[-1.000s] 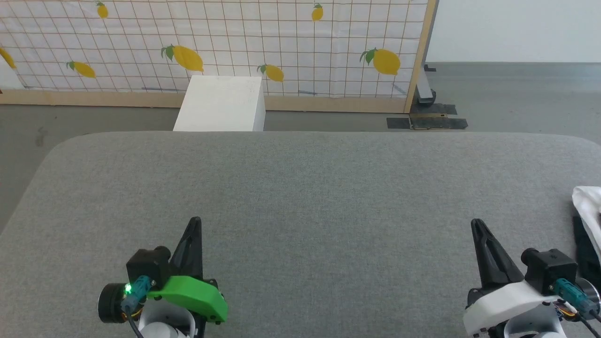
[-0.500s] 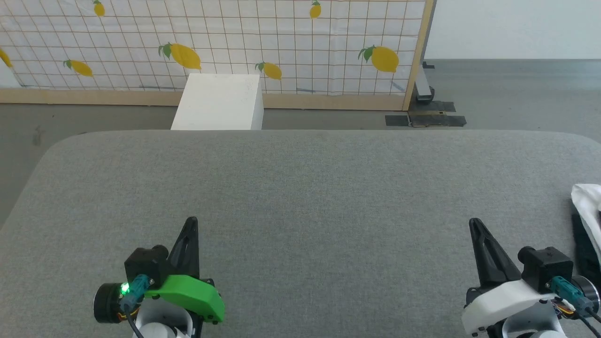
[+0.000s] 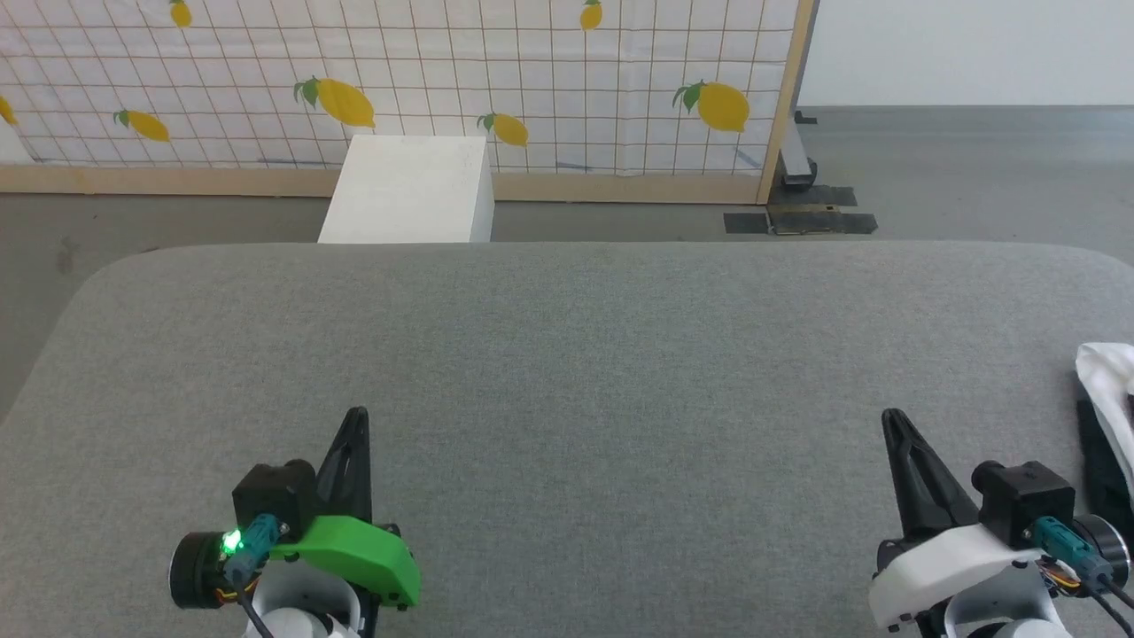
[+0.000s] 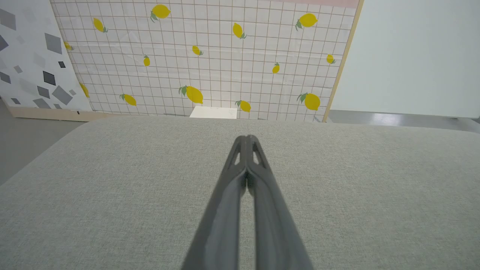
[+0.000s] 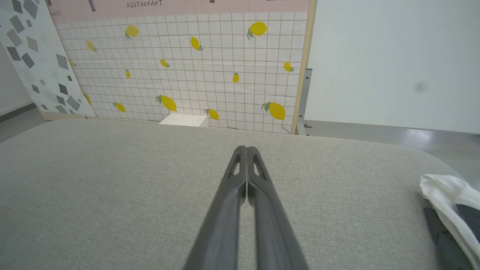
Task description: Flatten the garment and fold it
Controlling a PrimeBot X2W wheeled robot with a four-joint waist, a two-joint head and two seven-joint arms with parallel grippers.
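Note:
The garment lies bunched at the right edge of the grey table, white cloth with a black part beside it; most of it is cut off by the picture's edge. In the right wrist view the garment sits at the lower right. My right gripper is shut with nothing in it, a short way left of the garment and apart from it; its fingers press together. My left gripper is shut and empty over the table's near left, tips touching.
A white box stands on the floor past the table's far edge. Behind it is a lemon-print grid screen in a wooden frame, with a metal foot and black tape at its right end. Bare grey cloth spans the table's middle.
The head view has shifted slightly, so everything sits a little lower-left or higher in the picture. Neither gripper nor the garment has moved on its own.

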